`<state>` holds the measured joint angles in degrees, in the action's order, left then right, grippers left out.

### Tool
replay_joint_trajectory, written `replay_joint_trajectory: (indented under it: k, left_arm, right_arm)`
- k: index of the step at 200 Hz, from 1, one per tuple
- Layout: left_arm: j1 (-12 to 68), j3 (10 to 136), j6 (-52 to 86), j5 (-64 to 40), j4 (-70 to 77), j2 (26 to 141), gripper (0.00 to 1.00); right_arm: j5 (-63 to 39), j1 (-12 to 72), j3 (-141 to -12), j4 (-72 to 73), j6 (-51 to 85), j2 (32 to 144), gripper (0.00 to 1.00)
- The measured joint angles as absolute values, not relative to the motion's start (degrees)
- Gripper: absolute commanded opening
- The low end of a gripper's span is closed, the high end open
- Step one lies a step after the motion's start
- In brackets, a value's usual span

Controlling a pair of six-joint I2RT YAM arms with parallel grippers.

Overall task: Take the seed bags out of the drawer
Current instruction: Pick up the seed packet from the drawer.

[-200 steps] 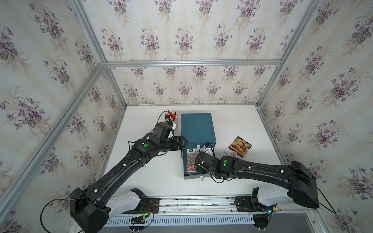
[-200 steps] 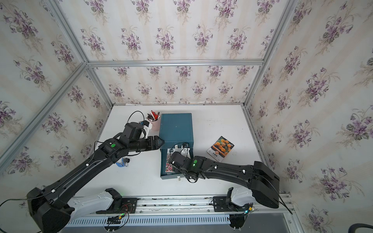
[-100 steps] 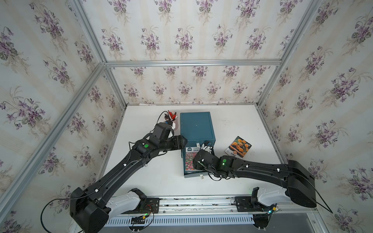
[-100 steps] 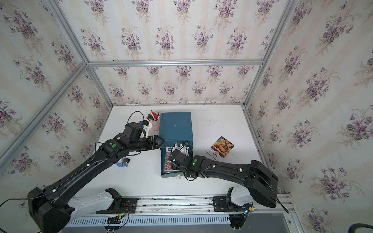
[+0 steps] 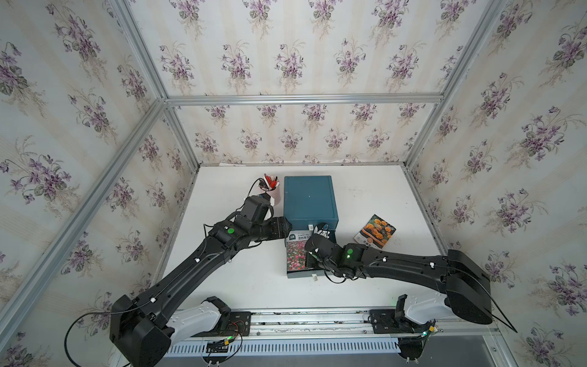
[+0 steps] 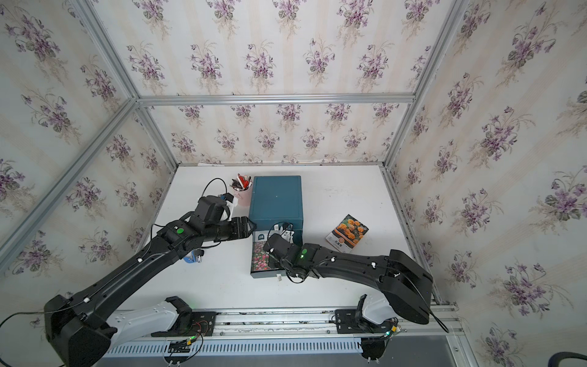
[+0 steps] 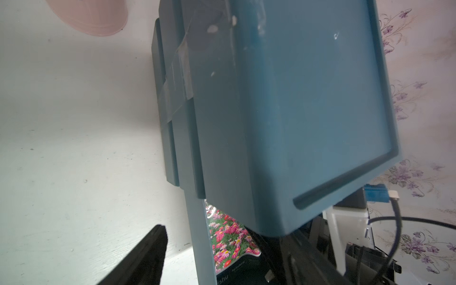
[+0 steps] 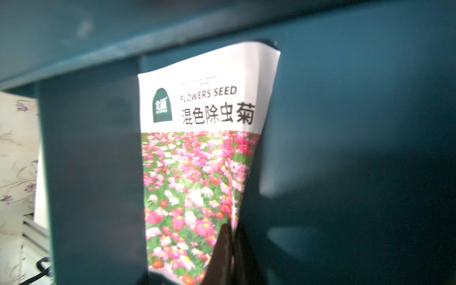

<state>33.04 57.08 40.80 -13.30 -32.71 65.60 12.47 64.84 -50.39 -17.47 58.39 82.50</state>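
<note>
The teal cabinet has its bottom drawer pulled out toward the front. Inside lies a seed bag with a pink-red flower field. My right gripper reaches into the drawer and is shut on that bag's side edge, bending it up. In both top views the wrist hides the jaws. A seed bag with orange blooms lies on the table right of the cabinet. My left gripper is open at the cabinet's front left corner. One of its fingers stands outside the drawer wall.
A pink cup of pens stands just left of the cabinet's back. A small blue object lies on the table under my left arm. The floral enclosure walls and metal frame close in the white table on three sides.
My right gripper has shut on the pink-red seed bag's edge after moving a little left inside the drawer. The left arm has moved down slightly.
</note>
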Motion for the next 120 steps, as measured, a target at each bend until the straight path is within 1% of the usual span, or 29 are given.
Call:
replay_joint_trajectory:
  k: [75,120]
  left_arm:
    - [33.04,57.01,40.77,-13.21,-33.19,65.41,0.76]
    - [33.04,57.01,40.77,-12.84,-33.8,65.17,0.76]
  right_arm:
    - [12.6,64.82,-51.53,-17.61,57.23,75.53,0.0]
    - [12.19,64.84,-50.43,-17.96,58.76,71.9,0.0]
